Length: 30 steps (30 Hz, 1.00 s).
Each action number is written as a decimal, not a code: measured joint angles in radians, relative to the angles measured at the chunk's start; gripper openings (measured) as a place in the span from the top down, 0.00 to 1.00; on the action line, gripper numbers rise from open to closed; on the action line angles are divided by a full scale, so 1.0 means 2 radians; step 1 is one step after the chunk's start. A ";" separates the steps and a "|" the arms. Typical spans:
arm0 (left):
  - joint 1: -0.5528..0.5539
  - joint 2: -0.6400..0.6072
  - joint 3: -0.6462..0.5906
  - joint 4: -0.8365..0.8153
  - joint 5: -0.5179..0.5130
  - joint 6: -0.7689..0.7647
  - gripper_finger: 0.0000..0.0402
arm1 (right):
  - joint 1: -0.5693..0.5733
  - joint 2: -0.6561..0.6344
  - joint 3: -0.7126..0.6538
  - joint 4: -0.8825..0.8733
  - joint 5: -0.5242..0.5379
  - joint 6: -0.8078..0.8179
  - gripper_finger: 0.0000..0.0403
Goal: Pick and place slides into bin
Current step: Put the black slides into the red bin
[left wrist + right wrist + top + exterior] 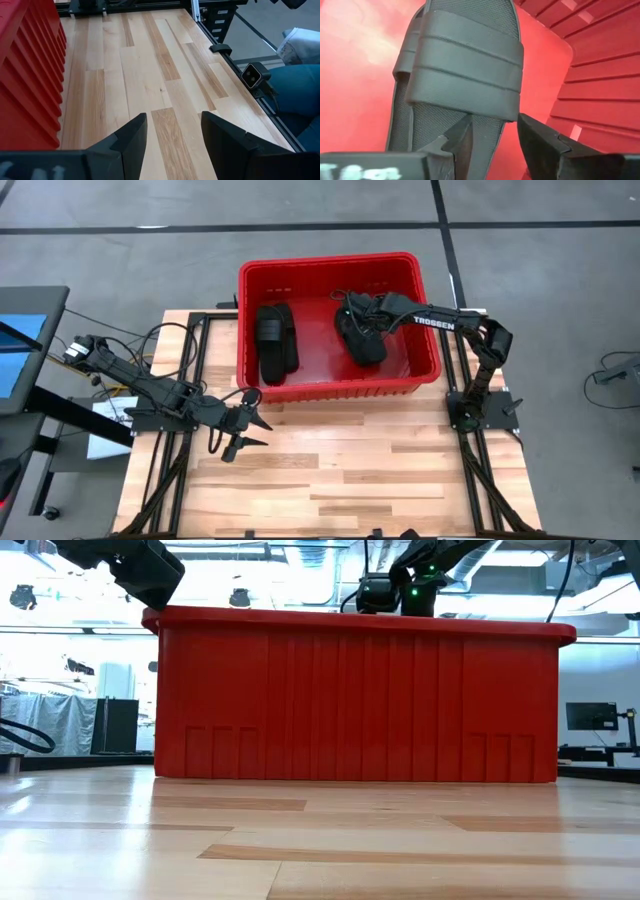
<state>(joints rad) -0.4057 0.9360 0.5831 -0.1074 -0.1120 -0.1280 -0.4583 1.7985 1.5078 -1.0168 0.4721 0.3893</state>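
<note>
Step in hand: you have the empty right pincer above a matte black wide-strap slide sandal (462, 70) inside the large red plastic bin (330, 386), by my reading.
Right pincer (362, 317): it sits low inside the bin's right half; its fingers stand apart above the sandal, near the strap's side edge. They are not pressing on it.
Sandals: a black pair (275, 340) lies in the bin's left half, and black sandals lie in the right half under the right pincer. None shows on the wooden counter (350, 470).
Doing it well: spread the fingers fully, then lift straight up so you do not snag the strap or drag the sandal against the slotted wall just beside it.
Left pincer (172, 137): fingers part open, holding nothing, over the counter just beside the bin's near wall; keep it there.
</note>
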 joint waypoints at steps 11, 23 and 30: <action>0.000 0.000 0.000 0.000 0.000 0.000 0.56 | 0.000 0.000 0.000 0.000 0.000 0.000 0.64; 0.000 0.000 0.000 0.000 0.000 0.000 0.56 | 0.005 0.000 0.000 -0.001 0.000 -0.002 0.62; 0.000 0.000 0.000 0.000 0.000 0.000 0.56 | 0.007 0.000 0.000 -0.017 -0.001 -0.002 0.61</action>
<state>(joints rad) -0.4057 0.9360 0.5831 -0.1074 -0.1120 -0.1280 -0.4442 1.7985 1.5078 -1.0506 0.4709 0.3851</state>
